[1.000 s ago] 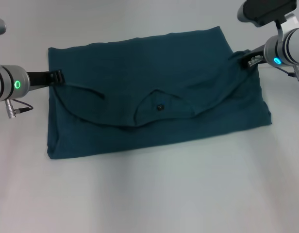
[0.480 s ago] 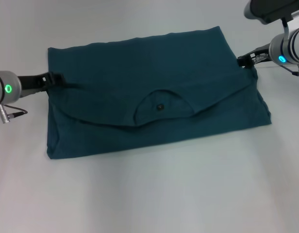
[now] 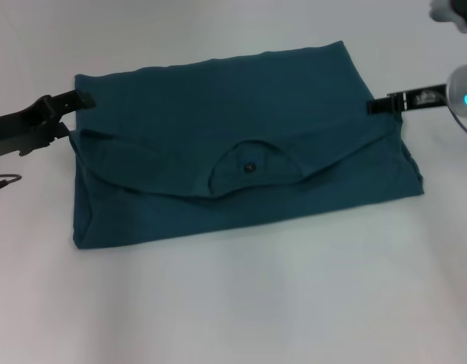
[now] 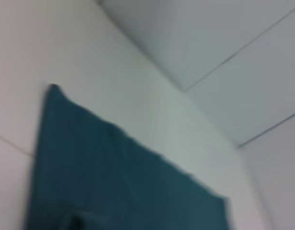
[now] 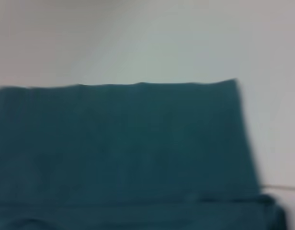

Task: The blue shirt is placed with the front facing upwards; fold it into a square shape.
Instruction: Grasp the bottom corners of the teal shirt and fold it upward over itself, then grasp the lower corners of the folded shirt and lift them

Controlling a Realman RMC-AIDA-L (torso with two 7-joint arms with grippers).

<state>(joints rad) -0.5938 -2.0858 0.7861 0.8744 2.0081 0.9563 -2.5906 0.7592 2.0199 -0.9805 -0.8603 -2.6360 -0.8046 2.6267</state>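
Blue shirt (image 3: 241, 171) lies centre on the table (image 3: 241, 303), top edge folded down, collar showing. Left gripper (image 3: 76, 99) at 9 o'clock and right gripper (image 3: 374, 107) at 3 flank it, apparently holding nothing; the left is open, the right's finger state unclear.

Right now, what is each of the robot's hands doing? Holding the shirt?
Left gripper: at the blue shirt's left edge, holding nothing; open.
Right gripper: at its right edge, also holding nothing; open or shut cannot be told.
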